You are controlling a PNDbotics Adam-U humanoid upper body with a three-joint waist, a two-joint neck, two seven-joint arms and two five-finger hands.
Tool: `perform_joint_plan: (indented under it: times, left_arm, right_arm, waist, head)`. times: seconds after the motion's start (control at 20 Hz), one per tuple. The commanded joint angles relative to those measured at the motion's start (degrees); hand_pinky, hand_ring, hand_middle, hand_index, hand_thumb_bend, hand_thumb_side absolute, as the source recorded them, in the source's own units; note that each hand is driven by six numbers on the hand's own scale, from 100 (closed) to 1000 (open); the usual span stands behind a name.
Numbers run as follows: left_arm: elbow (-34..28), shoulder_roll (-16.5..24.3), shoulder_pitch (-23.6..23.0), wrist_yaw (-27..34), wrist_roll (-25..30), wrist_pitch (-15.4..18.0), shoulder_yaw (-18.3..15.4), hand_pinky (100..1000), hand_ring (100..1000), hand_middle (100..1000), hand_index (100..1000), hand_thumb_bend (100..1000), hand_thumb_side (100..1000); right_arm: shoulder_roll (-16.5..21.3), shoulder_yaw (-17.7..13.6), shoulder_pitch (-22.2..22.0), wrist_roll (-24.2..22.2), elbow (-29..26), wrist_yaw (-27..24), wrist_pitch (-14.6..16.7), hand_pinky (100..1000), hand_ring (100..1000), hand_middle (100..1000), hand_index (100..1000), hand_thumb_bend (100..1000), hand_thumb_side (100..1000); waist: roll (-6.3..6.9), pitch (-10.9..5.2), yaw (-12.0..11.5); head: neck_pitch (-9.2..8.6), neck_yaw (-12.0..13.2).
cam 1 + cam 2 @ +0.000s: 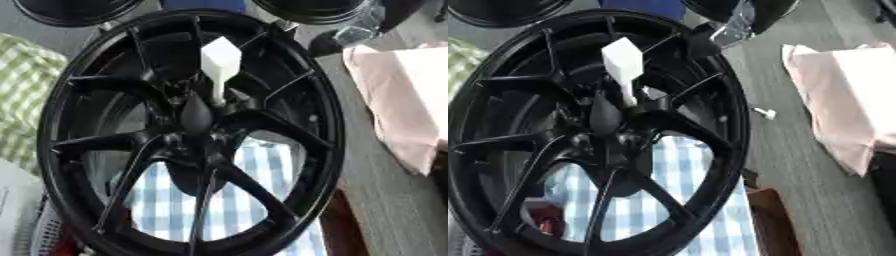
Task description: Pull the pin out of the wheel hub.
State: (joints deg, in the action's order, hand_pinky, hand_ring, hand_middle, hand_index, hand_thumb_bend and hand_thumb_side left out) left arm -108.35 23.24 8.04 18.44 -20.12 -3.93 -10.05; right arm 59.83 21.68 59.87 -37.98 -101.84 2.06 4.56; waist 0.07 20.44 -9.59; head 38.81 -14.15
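The right robot hand shows at the top edge of the wheel; the left shows in neither view, so I cannot tell what it holds. The black wheel hub [188,132] stands tilted toward us, filling the scene, and the white pin [220,67] sticks up from near its centre, its broad head free above the spokes, probably so it can be gripped. Behind the spokes lies a blue checked cloth [249,200]. A pink cloth [842,95] rests on the grey bench [785,165].

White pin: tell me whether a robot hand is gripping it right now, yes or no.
No: the white pin stands alone in the black wheel hub, with no hand touching it in either view.
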Motion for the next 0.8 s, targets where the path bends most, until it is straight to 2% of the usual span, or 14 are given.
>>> perform_joint_plan:
  times: [0.05, 0.2, 0.55, 0.8]
  left_arm:
    - [-0.6, 2.0, 0.1, 0.1, 0.2, 0.0, -0.2, 672, 633, 647, 712, 540, 650]
    - [-0.5, 1.9, 0.0, 0.1, 0.1, 0.0, -0.2, 672, 633, 647, 712, 540, 650]
    - [-0.6, 1.8, 0.0, 0.2, 0.1, 0.0, -0.3, 672, 632, 648, 712, 542, 649]
    - [-0.6, 1.9, 0.3, 0.2, 0.1, 0.0, -0.2, 672, 632, 648, 712, 542, 648]
  right_arm:
    - [-2.3, 1.5, 3.0, -2.0, 3.9, 1.6, 0.6, 883, 764, 709, 768, 569, 337]
    - [-5.0, 2.9, 5.2, -3.4, 7.1, 2.9, 1.5, 883, 765, 710, 769, 572, 341]
    - [-8.9, 4.5, 7.8, -5.9, 11.3, 3.2, 3.2, 883, 770, 719, 780, 586, 357]
    - [-10.5, 5.1, 8.9, -8.5, 13.1, 2.4, 4.4, 884, 777, 728, 788, 595, 365]
  waist:
    - [-0.83, -2.40, -0.2]
    - [-0.94, -2.48, -0.3]
    - [-1.01, -2.26, -0.5]
    - [-0.85, -1.85, -0.9]
  head:
    - [0.44, -0.4]
    - [0.27, -1.0]
    - [-1.63, -4.6]
    - [-1.57, -4.7]
